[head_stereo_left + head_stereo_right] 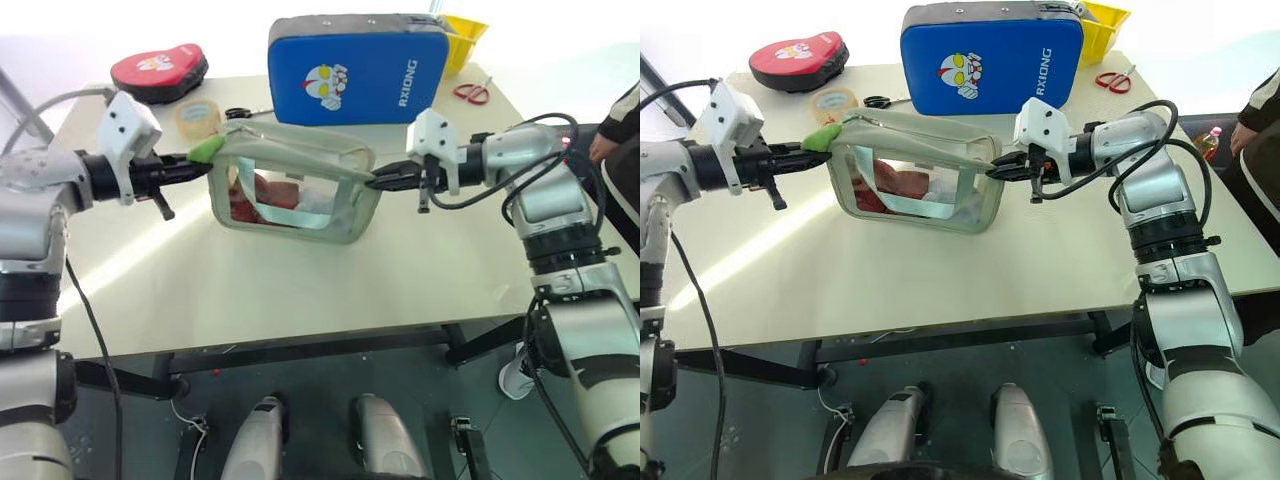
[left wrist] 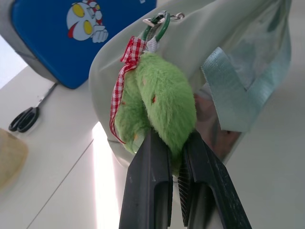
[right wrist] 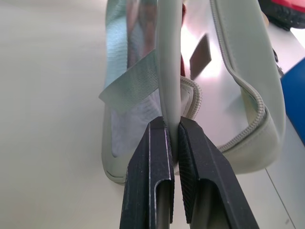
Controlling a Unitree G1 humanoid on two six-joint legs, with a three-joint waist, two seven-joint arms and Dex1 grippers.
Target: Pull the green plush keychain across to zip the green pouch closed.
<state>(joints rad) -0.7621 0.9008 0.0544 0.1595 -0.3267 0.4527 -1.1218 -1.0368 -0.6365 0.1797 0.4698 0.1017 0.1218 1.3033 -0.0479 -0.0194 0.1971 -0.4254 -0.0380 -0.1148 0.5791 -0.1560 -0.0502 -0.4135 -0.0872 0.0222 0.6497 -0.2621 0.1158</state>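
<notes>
Your two head cams sit up high, looking forward and down over both arms at the table (image 1: 300,290), and they share nearly the whole scene, just slightly offset sideways. The left wrist cam looks along the left claw (image 2: 174,152), super close on the green plush keychain (image 2: 162,102). The right wrist cam looks along the right claw (image 3: 174,138), right up against the green pouch (image 3: 248,95) edge.

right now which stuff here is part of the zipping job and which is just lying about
In the job:
green plush keychain, pinched by the left hand
green pouch, its end held by the right hand

Lying about:
blue pad
red pad
tape roll
black scissors
red scissors
yellow bin
</notes>
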